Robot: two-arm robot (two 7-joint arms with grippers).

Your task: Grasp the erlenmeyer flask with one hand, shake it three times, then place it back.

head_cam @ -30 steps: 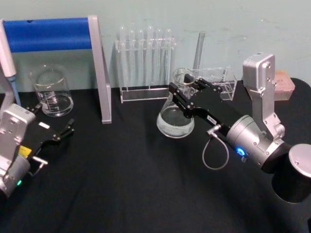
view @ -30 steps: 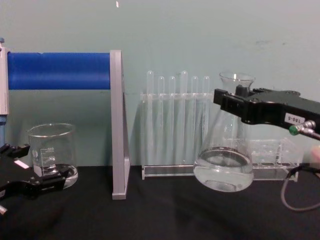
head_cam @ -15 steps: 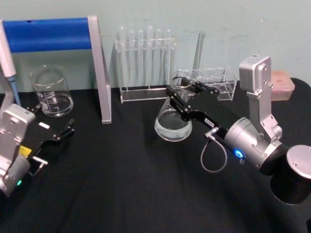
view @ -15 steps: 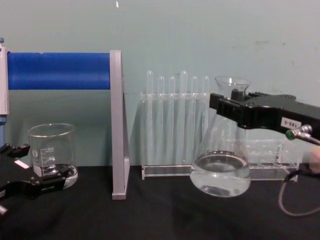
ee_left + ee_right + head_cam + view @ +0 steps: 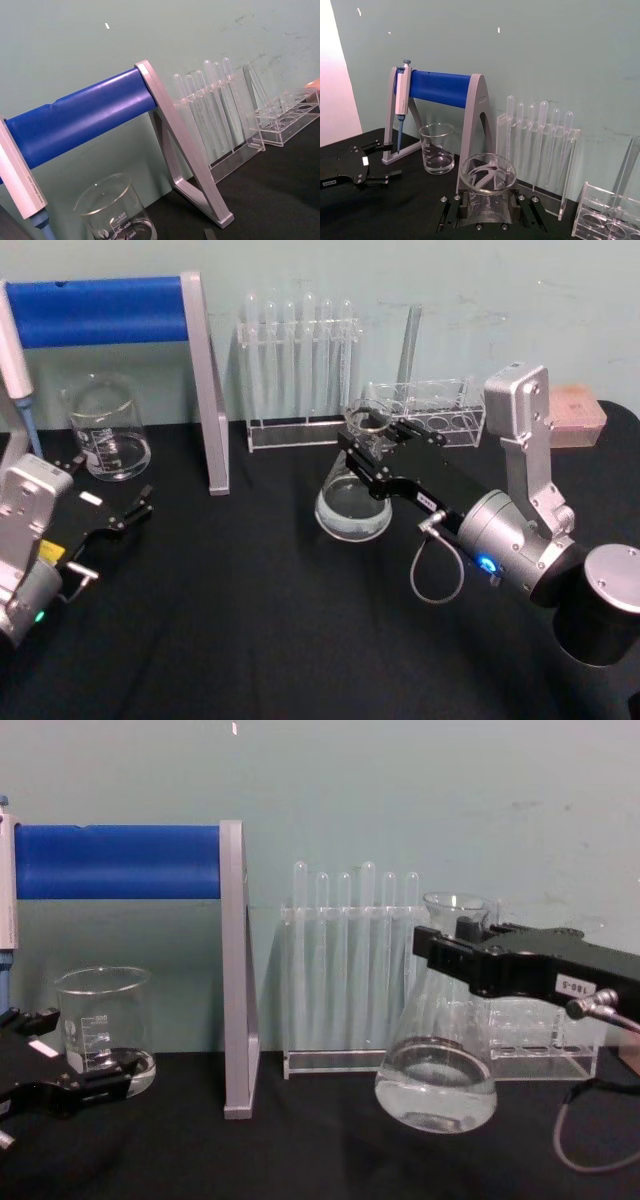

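Flask (image 5: 353, 506) is upright in front of the tube rack (image 5: 298, 365), with clear liquid in its base. It sits low on the black counter (image 5: 250, 620); contact cannot be told. The right gripper (image 5: 372, 433) clamps its neck below the rim. The left gripper (image 5: 105, 496) rests spread wide near the beaker (image 5: 105, 430).

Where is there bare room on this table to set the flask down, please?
The table is bare in front, between the left tool and right tool, and between the pipette stand and the erlenmeyer flask. The back is crowded: beaker, test-tube rack.
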